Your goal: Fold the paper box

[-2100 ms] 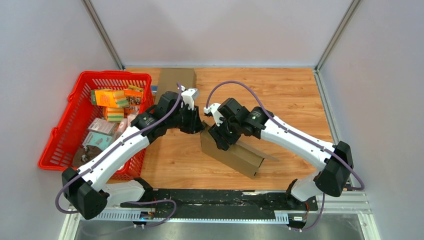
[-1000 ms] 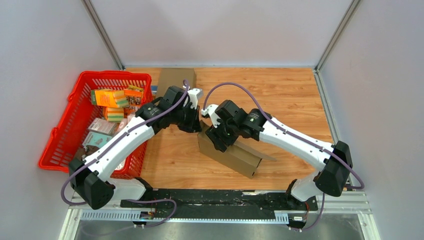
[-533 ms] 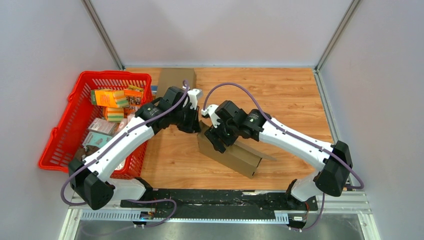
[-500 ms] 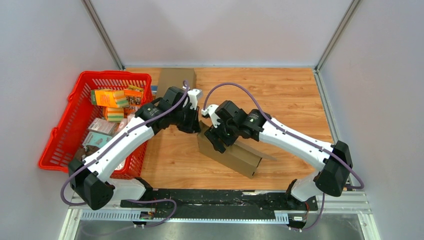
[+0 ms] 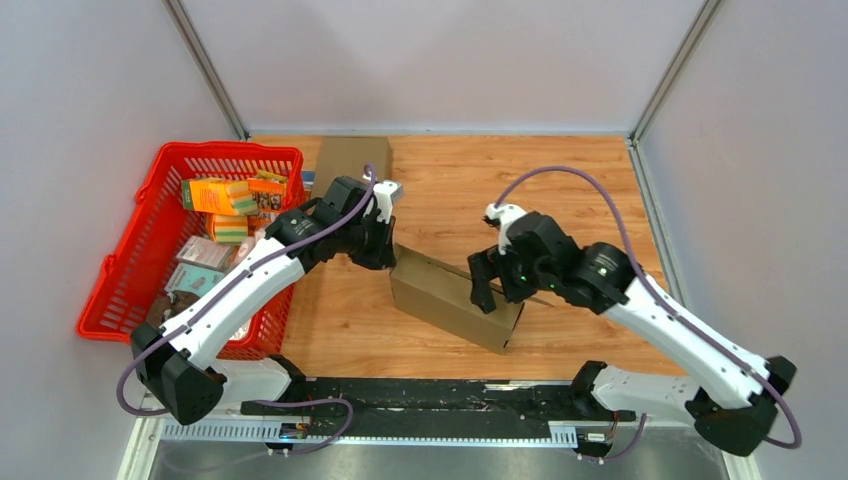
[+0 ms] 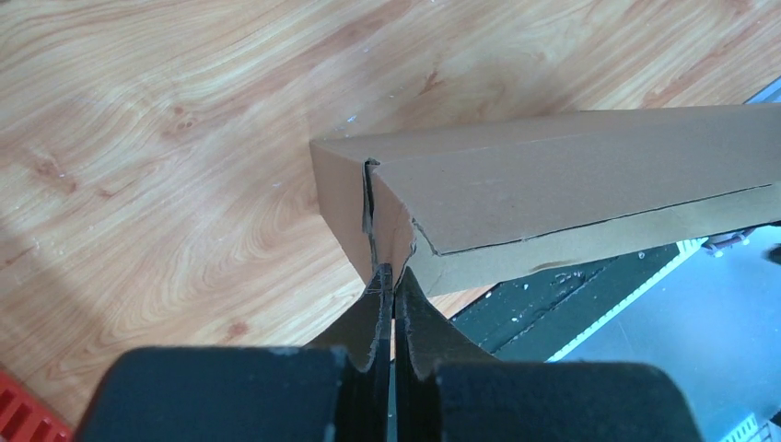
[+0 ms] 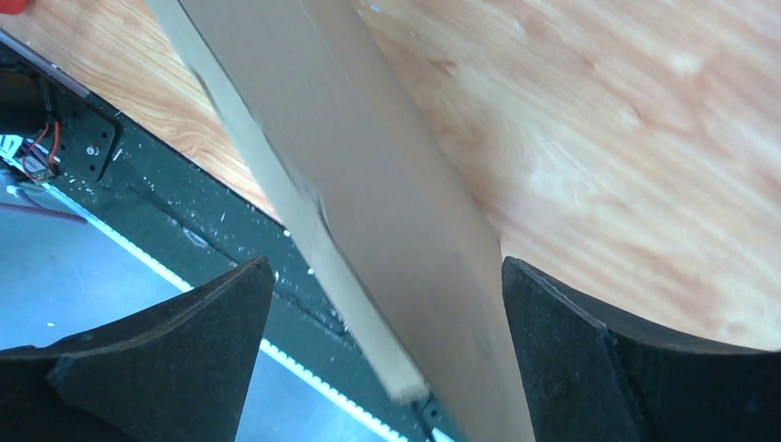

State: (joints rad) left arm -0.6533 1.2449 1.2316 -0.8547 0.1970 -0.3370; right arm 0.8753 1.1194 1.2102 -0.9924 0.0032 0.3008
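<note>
The brown paper box (image 5: 455,298) lies on the wooden table, long and slanted from upper left to lower right. My left gripper (image 5: 388,252) is shut on a small end flap at the box's left end; the left wrist view shows the fingers (image 6: 388,293) pinching that flap of the box (image 6: 553,189). My right gripper (image 5: 487,285) is open above the box's right end, fingers wide apart. In the right wrist view the box (image 7: 368,175) runs between the open fingers (image 7: 382,276), blurred.
A red basket (image 5: 115,270) with several small packages stands at the left. A flat brown cardboard piece (image 5: 352,158) lies at the back behind the left arm. A black rail (image 5: 430,395) runs along the table's near edge. Grey walls enclose the table.
My right gripper has left the box's left end and moved right to its right end, opening wide. The left gripper stays shut on the end flap; a flap still sticks out at the box's right end.
</note>
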